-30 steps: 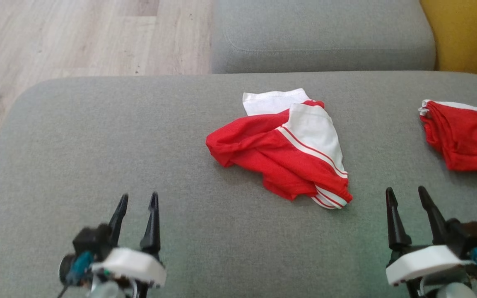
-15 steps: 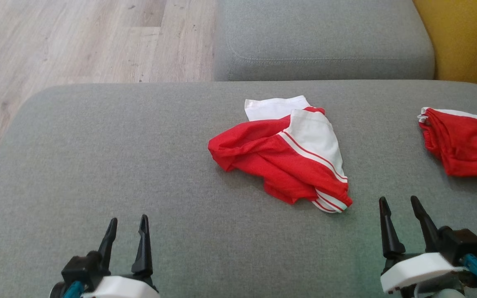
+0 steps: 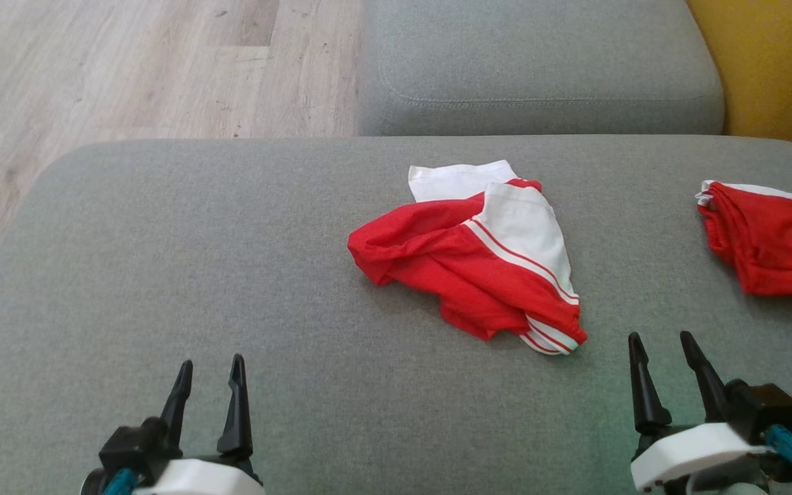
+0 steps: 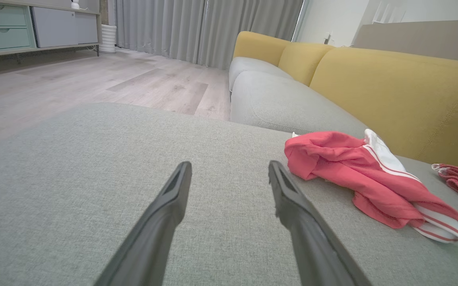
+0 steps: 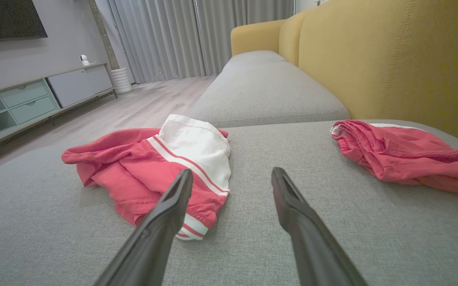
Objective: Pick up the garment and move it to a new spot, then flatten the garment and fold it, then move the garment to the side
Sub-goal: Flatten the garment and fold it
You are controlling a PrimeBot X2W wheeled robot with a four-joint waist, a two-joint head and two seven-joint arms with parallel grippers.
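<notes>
The garment (image 3: pixel 468 258) has not stirred on the gray cushion (image 3: pixel 162 240) since a second ago. The small downward slide of the whole picture is my own head moving, while both my grippers have drawn back toward me, the left one more than the right. The garment lies crumpled near the middle of the cushion, a little to my right. Its long axis runs on a slant from a red bunch at the far left down to a striped hem at the near right, with the white panel on the far side. That striped hem is the part closest to me, and it lies just ahead and to the left of my right gripper (image 3: pixel 661 337). My left gripper (image 3: pixel 211 362) sits well apart from the garment, which is ahead of it and off to its right. Both sets of jaws stand wide open and hold nothing. I judge the right arm the nearer one for the first pick, reaching forward and inward to the hem. A second red garment (image 3: pixel 767 240) lies at the cushion's right edge, below the yellow backrest (image 3: pixel 774 62), apart from mine.
</notes>
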